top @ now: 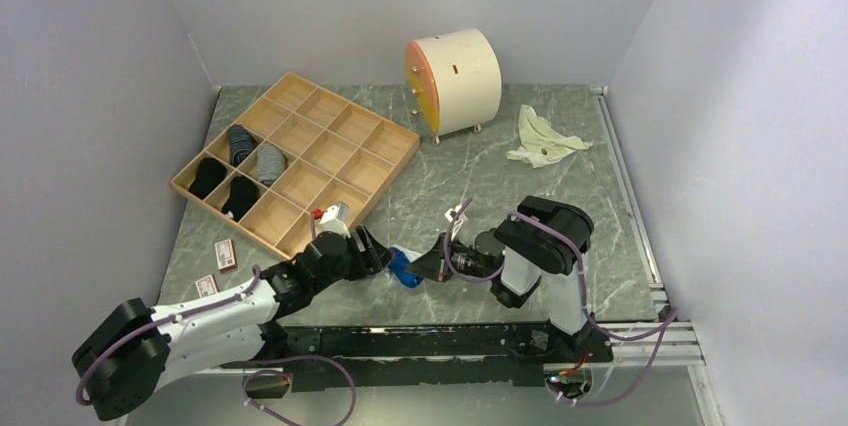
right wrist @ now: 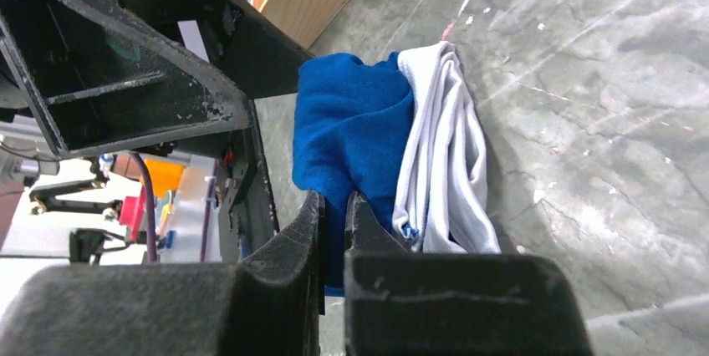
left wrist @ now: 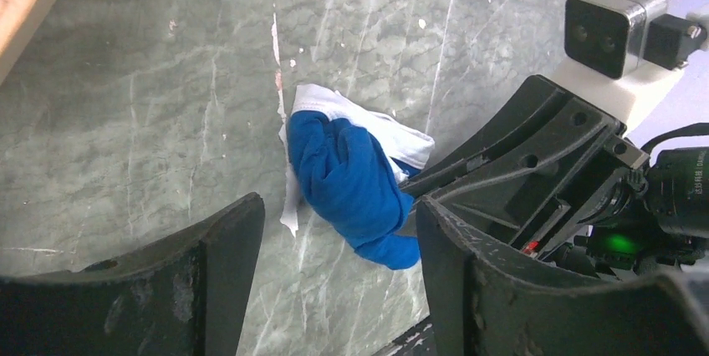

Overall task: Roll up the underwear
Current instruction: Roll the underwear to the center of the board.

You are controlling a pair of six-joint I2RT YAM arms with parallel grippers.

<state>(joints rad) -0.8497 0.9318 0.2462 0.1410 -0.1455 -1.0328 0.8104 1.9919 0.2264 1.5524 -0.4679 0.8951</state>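
Observation:
The underwear (top: pixel 403 267) is blue with a white waistband, bunched into a rough roll on the marble table near the front edge. In the left wrist view it (left wrist: pixel 351 180) lies just beyond my left gripper (left wrist: pixel 339 264), which is open and empty with a finger on either side of its near end. My right gripper (right wrist: pixel 334 210) is shut on a fold of the blue cloth (right wrist: pixel 351 134), with the white band (right wrist: pixel 443 164) beside the right finger. In the top view the left gripper (top: pixel 375 254) and the right gripper (top: pixel 430 264) meet at the bundle.
A wooden divider tray (top: pixel 300 111) with several rolled dark garments stands at the back left. A cream drum-shaped cabinet (top: pixel 455 81) and a crumpled pale cloth (top: pixel 542 138) are at the back. Small cards (top: pixel 226 254) lie near the left arm.

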